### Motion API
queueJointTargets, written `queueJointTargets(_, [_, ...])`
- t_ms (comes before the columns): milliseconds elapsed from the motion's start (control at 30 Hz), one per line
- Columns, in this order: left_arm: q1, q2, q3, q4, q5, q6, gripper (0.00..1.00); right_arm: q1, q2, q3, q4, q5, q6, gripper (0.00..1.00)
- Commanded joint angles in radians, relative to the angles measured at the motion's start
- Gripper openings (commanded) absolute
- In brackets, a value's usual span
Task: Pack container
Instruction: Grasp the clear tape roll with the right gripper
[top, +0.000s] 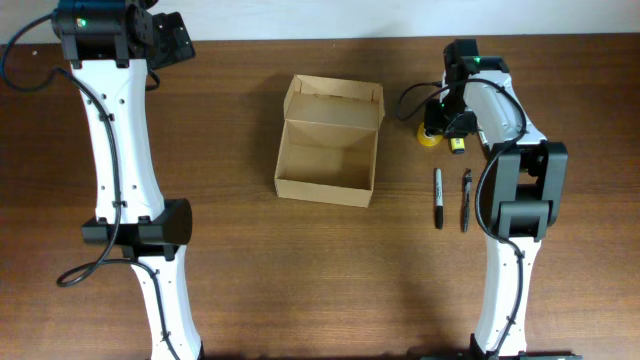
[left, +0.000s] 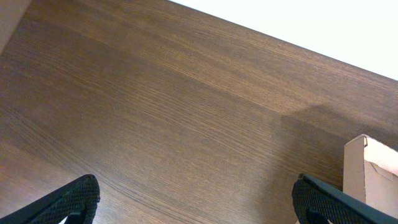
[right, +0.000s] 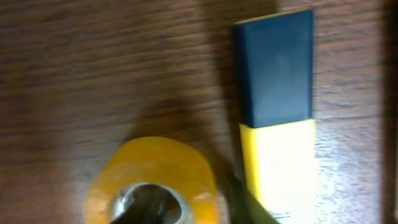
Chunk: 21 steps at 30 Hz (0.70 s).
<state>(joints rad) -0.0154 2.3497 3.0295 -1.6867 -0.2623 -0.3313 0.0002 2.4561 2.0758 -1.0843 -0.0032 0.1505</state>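
The container (top: 327, 150) is an open tan cardboard box in the middle of the table, with its flap lid (top: 333, 98) standing up at the back; it is empty inside. Its corner also shows in the left wrist view (left: 368, 169). My right gripper (top: 441, 128) is down at a yellow tape roll (top: 429, 137). In the right wrist view one finger is in the roll's hole and the other is against its outer wall (right: 193, 202), so it is closing on the roll (right: 155, 174). My left gripper (left: 196, 205) is open and empty over bare table at the far left (top: 170, 40).
A yellow and dark blue block (right: 277, 112) (top: 457, 145) lies right beside the roll. Two dark pens (top: 438, 198) (top: 466, 200) lie side by side in front of the right gripper, to the right of the box.
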Motion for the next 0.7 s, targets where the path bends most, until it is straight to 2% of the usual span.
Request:
queueJointTargets(0, [0.003,-0.009,-0.005,0.0,-0.004,0.015,1.0,-0.002,0.043,0.002,0.0,0.0,0.016,0.12])
queueJointTargets(33, [0.003,-0.009,-0.005,0.0,-0.004,0.015,1.0,-0.002,0.043,0.002,-0.001,0.0,0.016,0.04])
queueJointTargets(300, [0.003,-0.009,-0.005,0.0,-0.004,0.015,1.0,-0.002,0.016,0.119,-0.091,-0.063,0.016,0.04])
queueJointTargets(667, [0.003,-0.009,-0.005,0.0,-0.004,0.015,1.0,0.045,-0.082,0.636,-0.349,-0.065,0.02,0.03])
